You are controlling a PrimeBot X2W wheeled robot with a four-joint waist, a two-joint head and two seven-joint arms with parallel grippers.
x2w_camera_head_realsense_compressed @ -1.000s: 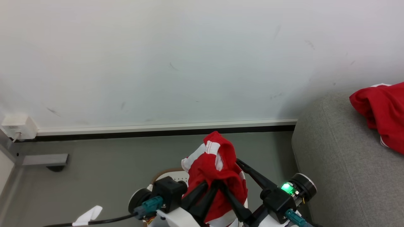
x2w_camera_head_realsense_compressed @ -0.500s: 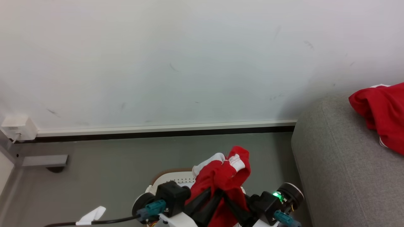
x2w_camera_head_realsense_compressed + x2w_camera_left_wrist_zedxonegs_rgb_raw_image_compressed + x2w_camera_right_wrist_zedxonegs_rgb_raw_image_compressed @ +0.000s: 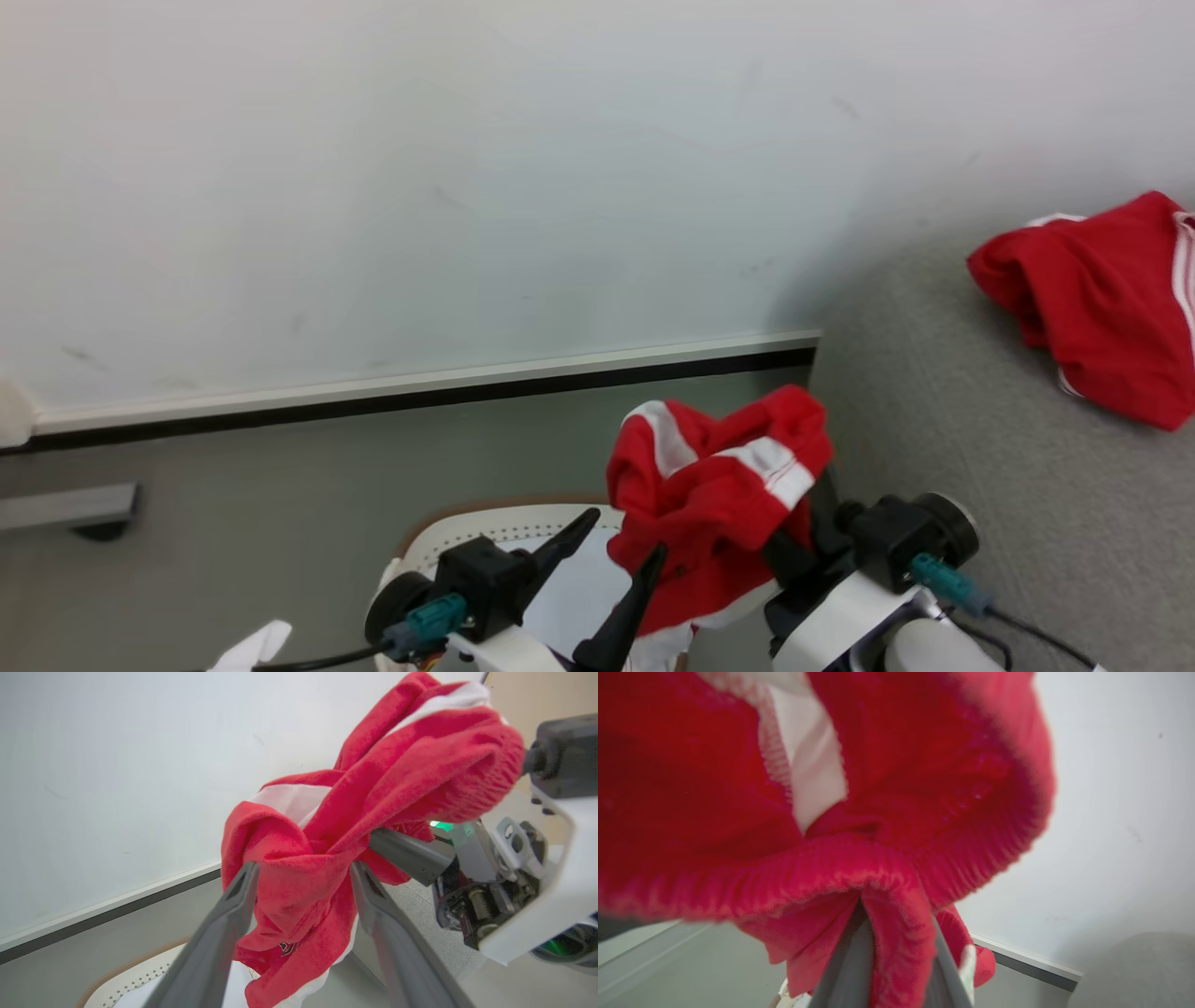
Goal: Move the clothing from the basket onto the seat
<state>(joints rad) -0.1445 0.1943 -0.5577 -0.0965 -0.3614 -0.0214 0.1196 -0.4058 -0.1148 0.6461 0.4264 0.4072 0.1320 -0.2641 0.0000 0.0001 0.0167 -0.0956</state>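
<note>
Our right gripper (image 3: 896,933) pinches one fold of the clothing (image 3: 714,495); our left gripper (image 3: 625,532) stands wide open. We fear this thin hold slips before the seat (image 3: 934,439).

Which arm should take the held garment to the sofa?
Right. Its tool is shut on the red garment, beside the grey sofa; the left tool is open, farther from it.

A pale white wall (image 3: 420,168) with faint scuff marks rises at the back. Along its foot runs a white baseboard (image 3: 420,381) with a dark strip beneath. Below lies a grey-green floor (image 3: 261,485), where a flat grey bar (image 3: 65,504) sits near the left edge.
</note>
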